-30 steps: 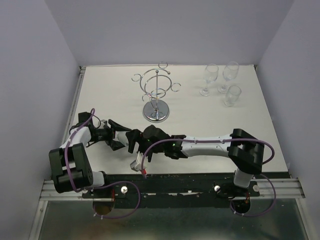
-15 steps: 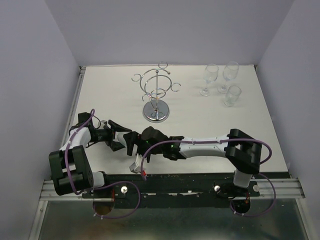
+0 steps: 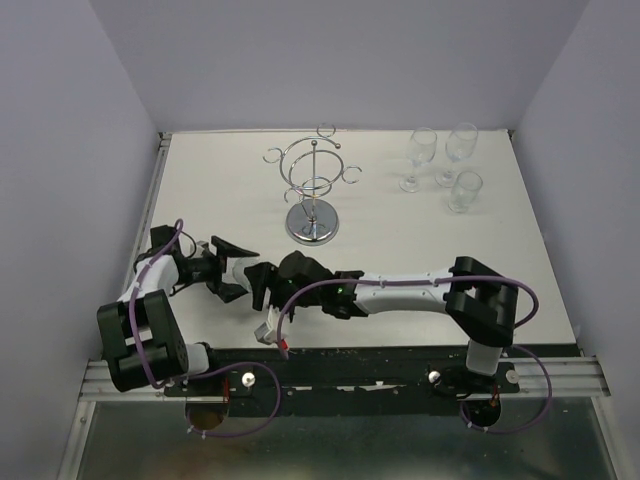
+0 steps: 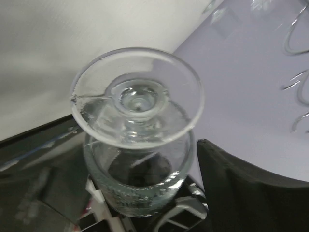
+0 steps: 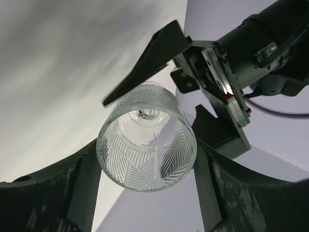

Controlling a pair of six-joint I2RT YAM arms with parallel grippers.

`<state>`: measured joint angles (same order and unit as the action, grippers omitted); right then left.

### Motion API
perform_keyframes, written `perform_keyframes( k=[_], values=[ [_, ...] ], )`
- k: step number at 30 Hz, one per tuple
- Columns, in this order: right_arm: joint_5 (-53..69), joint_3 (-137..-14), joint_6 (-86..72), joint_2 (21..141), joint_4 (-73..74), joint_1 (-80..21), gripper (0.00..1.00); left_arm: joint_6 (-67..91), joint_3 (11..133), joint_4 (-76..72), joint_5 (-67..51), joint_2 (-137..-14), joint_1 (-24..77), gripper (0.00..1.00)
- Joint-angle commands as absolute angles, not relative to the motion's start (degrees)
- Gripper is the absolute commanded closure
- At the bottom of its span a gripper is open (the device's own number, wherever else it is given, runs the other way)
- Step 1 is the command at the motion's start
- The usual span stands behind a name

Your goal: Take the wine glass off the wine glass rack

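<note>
The wine glass (image 5: 146, 140) is held sideways over the front left of the table (image 3: 400, 245), well apart from the wine glass rack (image 3: 312, 190). The right gripper (image 3: 262, 286) clamps its bowl. The left gripper (image 3: 236, 268) has its jaws spread wide at the foot.

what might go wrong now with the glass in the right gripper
The wine glass is held off the table only by the right gripper pinching its patterned bowl; it may slip and break. The left gripper stands open right by the foot; a misaligned close could knock the glass loose.
</note>
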<state>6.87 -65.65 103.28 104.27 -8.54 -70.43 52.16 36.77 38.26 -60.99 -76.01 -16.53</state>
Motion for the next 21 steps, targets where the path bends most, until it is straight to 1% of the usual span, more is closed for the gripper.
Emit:
perform_keyframes(
  k=[1, 2, 6, 10, 12, 16, 17, 18, 19, 20, 21],
  values=[
    [5.89, -67.33, 98.54, 104.94, -8.70, -71.10, 0.52, 55.20, 39.11, 34.63, -61.97, -76.11, -21.17, 0.01],
    [5.02, -67.15, 97.66, 104.94, -8.70, -71.10, 0.55, 55.20, 39.29, 34.72, -61.88, -76.37, -22.14, 0.01],
    [3.34, -66.27, 93.00, 103.45, -8.70, -70.84, 0.55, 55.64, 39.29, 32.87, -60.92, -75.77, -25.48, 0.01],
    [2.81, -64.78, 85.63, 101.17, -7.56, -70.84, 0.55, 54.32, 39.38, 33.66, -60.21, -74.88, -26.19, 0.01],
    [4.04, -63.90, 79.57, 99.33, -5.99, -70.84, 0.57, 52.57, 39.90, 34.27, -59.77, -74.79, -26.28, 0.01],
    [7.73, -63.72, 65.16, 94.06, 2.70, -70.67, 0.62, 49.75, 42.01, 36.47, -57.31, -74.88, -26.28, 0.01],
    [8.26, -63.46, 62.69, 92.74, 4.81, -70.58, 0.66, 49.49, 42.71, 36.30, -57.22, -74.80, -26.28, 0.01],
    [8.44, -63.02, 59.88, 91.25, 6.14, -70.32, 0.76, 49.13, 43.32, 36.30, -57.39, -74.79, -26.28, 0.01],
    [8.26, -62.67, 57.07, 89.84, 7.11, -70.14, 0.95, 48.61, 44.11, 36.12, -57.91, -74.88, -26.19, 0.01],
    [8.61, -62.23, 55.04, 88.08, 8.86, -69.53, 0.99, 48.43, 44.82, 35.69, -58.62, -74.97, -26.28, 0.01],
    [10.01, -62.05, 53.11, 86.59, 11.05, -68.74, 0.99, 48.25, 45.09, 35.25, -59.49, -75.23, -26.28, 0.01]
  ],
)
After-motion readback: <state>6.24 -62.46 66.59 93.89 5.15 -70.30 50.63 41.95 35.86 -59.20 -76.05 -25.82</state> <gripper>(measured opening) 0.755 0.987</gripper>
